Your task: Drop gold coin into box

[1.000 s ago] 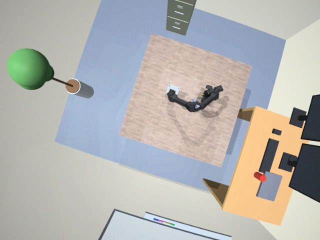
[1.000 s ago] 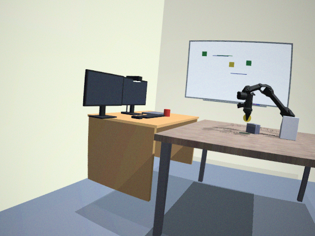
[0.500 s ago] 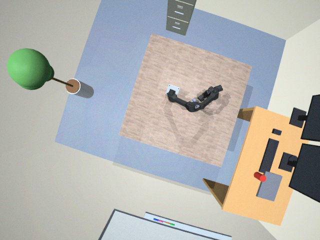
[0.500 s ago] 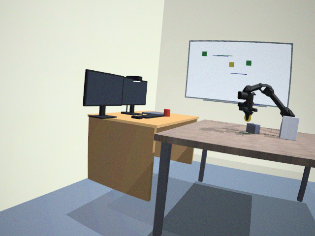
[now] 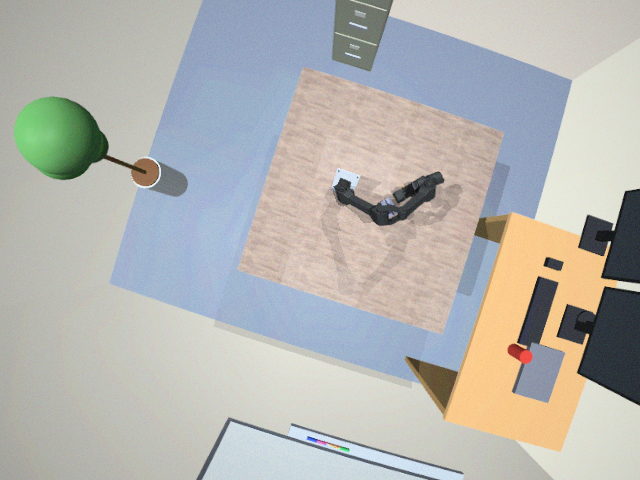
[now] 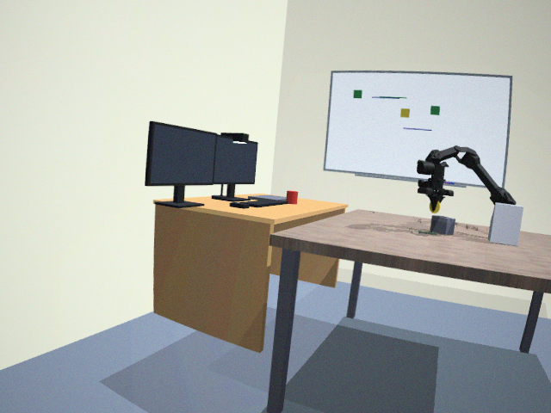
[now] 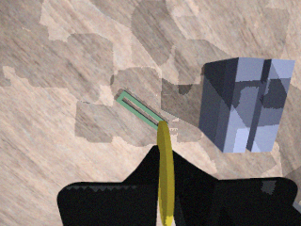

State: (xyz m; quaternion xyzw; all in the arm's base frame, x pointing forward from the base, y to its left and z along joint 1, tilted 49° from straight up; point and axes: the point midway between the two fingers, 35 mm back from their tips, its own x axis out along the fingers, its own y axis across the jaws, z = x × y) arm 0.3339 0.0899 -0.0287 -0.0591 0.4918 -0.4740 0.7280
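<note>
The gripper [image 6: 436, 205] [image 7: 159, 150] is pinching the coin [image 6: 435, 206] [image 7: 166, 174] nearly shut, above the table [image 6: 355, 240] [image 5: 310, 232]; the slotted box [image 6: 442, 224] [image 7: 232, 113] [image 5: 387, 203] is lying beside, so carrying wants slow travel, firm grip, edge matching slot.

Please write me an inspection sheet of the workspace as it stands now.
Surface: wood-grain table, shadows across it.
Coin: on edge in the fingers, above the table.
Holder: no coin in it.
Box: lid slot visible, beside the holder.
Clutter: nothing seen on this table.
Gripper: shut on the coin.
Cables: nothing seen.
Surroundings: desk, whiteboard, plant.
</note>
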